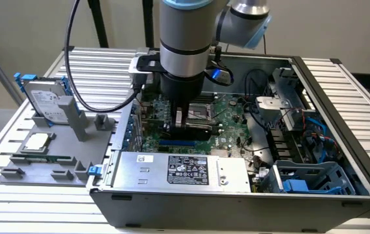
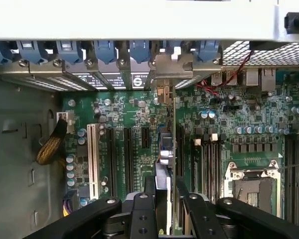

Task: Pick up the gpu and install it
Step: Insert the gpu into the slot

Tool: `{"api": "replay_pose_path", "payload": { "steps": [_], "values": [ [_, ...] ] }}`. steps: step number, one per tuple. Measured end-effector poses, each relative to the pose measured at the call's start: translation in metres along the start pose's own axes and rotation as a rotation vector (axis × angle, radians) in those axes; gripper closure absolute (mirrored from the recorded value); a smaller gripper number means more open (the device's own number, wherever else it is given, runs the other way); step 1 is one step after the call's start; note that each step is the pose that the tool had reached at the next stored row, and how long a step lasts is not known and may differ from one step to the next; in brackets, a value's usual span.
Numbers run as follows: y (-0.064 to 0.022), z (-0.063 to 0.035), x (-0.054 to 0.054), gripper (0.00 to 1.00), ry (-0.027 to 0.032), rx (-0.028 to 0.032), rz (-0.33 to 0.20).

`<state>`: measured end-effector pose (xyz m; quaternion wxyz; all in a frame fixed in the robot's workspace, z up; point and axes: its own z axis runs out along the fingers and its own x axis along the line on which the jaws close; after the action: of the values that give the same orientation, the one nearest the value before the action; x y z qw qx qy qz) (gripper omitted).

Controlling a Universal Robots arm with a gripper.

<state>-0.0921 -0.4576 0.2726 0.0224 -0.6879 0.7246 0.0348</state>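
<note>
The gpu [image 2: 164, 149] stands on edge between my fingers, its thin edge running from the gripper toward the case's rear slots, with its silver bracket [image 2: 164, 74] at the slot openings. My gripper [image 2: 165, 193] is shut on it, low over the green motherboard [image 2: 134, 112] and in line with the black expansion slots. In the exterior view the gripper [image 1: 188, 122] reaches straight down inside the open computer case [image 1: 328, 97], with the gpu's black body [image 1: 195, 130] just below it over the motherboard [image 1: 231, 109]. Whether the card's edge sits in a slot is hidden.
A grey fixture [image 1: 15, 173] on the exterior view's left holds a silver hard drive with blue rails [image 1: 45, 102], a processor [image 1: 36, 142] and a memory stick [image 1: 42, 158]. Inside the case are the power supply [image 1: 178, 168], the processor socket [image 2: 251, 186], a white slot [image 2: 93, 159] and a blue drive cage [image 1: 309, 180].
</note>
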Motion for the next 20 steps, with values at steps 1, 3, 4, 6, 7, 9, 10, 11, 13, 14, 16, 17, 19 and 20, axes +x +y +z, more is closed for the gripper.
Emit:
{"api": "replay_pose_path", "payload": {
  "steps": [1, 3, 4, 6, 7, 9, 10, 11, 13, 14, 16, 17, 19, 20],
  "values": [
    [0.0, 0.0018, 0.0002, 1.0, 0.0, -0.0003, -0.003],
    [0.0, 0.0047, 0.0004, 1.0, 0.0, -0.0006, -0.008],
    [0.0, 0.0048, 0.0004, 1.0, 0.0001, -0.0008, -0.009],
    [0.0, 0.0047, 0.0004, 1.0, 0.0003, -0.0009, -0.01],
    [0.0, 0.0048, 0.0004, 1.0, 0.0003, -0.0009, -0.01],
    [0.0, 0.0048, 0.0004, 1.0, 0.0002, -0.0009, -0.01],
    [0.0, 0.0049, 0.0004, 1.0, 0.0002, -0.0008, -0.01],
    [0.0002, 0.0052, 0.0004, 1.0, 0.0001, -0.0008, -0.01],
    [0.0008, 0.0056, 0.0005, 1.0, 0.0002, -0.0008, -0.01],
    [0.0012, 0.0058, 0.0005, 1.0, 0.0004, -0.0008, -0.01],
    [0.0015, 0.0061, 0.0006, 1.0, 0.0007, -0.0009, -0.01],
    [0.0015, 0.0063, 0.0006, 1.0, 0.0008, -0.0009, -0.01],
    [0.0016, 0.0072, 0.0006, 1.0, 0.0018, -0.0007, -0.01],
    [0.0016, 0.0074, 0.0006, 1.0, 0.004, -0.0007, -0.01]
  ]
}}
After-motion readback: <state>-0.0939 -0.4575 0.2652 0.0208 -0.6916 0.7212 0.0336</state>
